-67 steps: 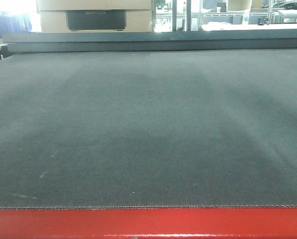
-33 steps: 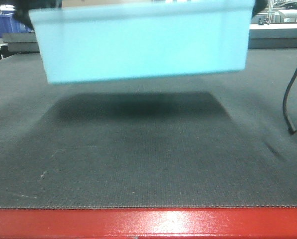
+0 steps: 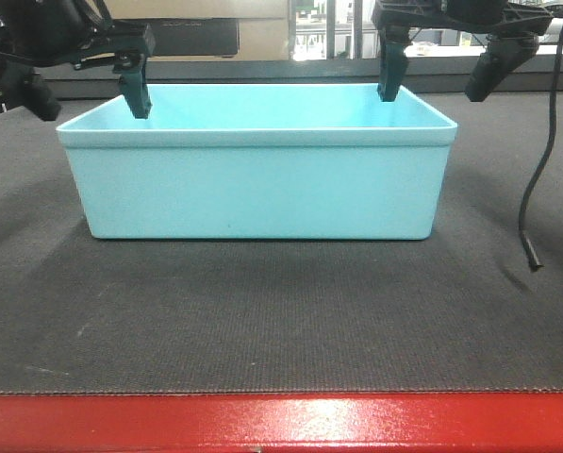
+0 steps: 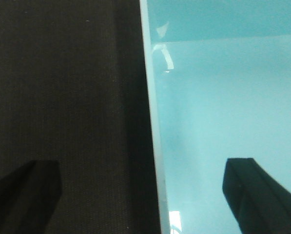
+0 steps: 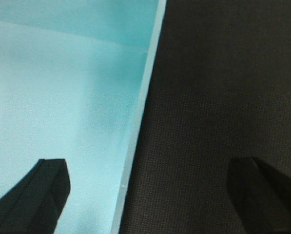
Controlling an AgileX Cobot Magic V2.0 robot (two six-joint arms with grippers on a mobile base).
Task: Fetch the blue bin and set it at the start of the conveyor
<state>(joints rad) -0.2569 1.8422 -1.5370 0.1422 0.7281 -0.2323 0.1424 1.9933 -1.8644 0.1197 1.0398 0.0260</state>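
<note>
The pale turquoise blue bin (image 3: 257, 184) sits upright on the dark grey woven belt of the conveyor start (image 3: 262, 321), behind the red edge strip (image 3: 281, 423). My left gripper (image 3: 85, 94) is open and straddles the bin's left wall, one finger inside and one outside. In the left wrist view the left gripper (image 4: 143, 195) has the bin rim (image 4: 152, 122) between its spread fingers, untouched. My right gripper (image 3: 437, 83) is open astride the right wall in the same way. The right wrist view shows the right gripper (image 5: 147, 195) wide around the rim (image 5: 140, 107).
A loose black cable (image 3: 536, 189) hangs from the right arm down to the belt beside the bin. A raised dark ledge (image 3: 262, 71) closes the belt's far end, with a beige box (image 3: 262, 38) behind it.
The belt was bare a second ago. Half a second ago the bin hung above it. Now the bin rests on the belt and both grippers stand open over its side walls.
</note>
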